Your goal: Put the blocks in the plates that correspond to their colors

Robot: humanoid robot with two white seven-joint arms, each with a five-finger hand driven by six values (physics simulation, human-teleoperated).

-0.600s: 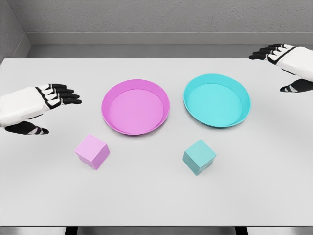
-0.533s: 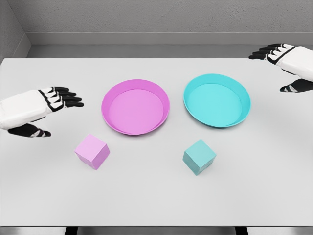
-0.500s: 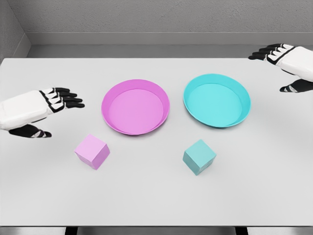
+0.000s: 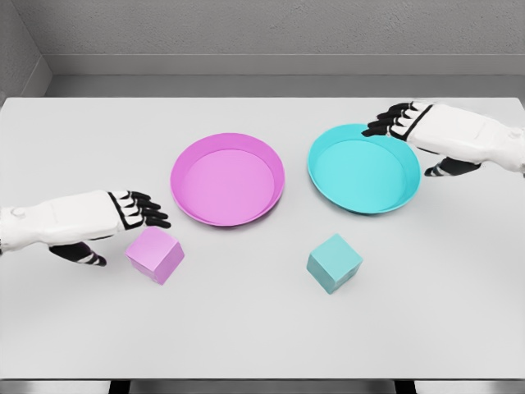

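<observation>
- A pink block (image 4: pixel 154 254) is sitting on the white table (image 4: pixel 262 336), toward the near left, turned so that one corner is pointing at the viewer.
- A pink plate (image 4: pixel 227 179), round and shallow, is lying behind and to the right of that block, near it but not touching; nothing is sitting inside it.
- A teal block (image 4: pixel 334 263) is resting on the table toward the near right, also turned corner-on, well apart from the pink block.
- A teal plate (image 4: pixel 363 168) is lying behind the teal block, just beside the pink plate with a narrow strip of table showing between the two rims; nothing is sitting inside it either.
- The left hand (image 4: pixel 102 222) is reaching in from the left edge, hovering just above and to the left of the pink block. Its black fingers (image 4: pixel 148 212) are stretching forward, loosely spread, with the thumb hanging lower beside the block, and it is gripping nothing. Whether any finger is touching the block cannot be told.
- The right hand (image 4: pixel 426 131) is reaching in from the right edge, hovering at the far right rim of the teal plate. Its fingers are extending toward the left, relaxed and slightly apart, and it is holding nothing.
</observation>
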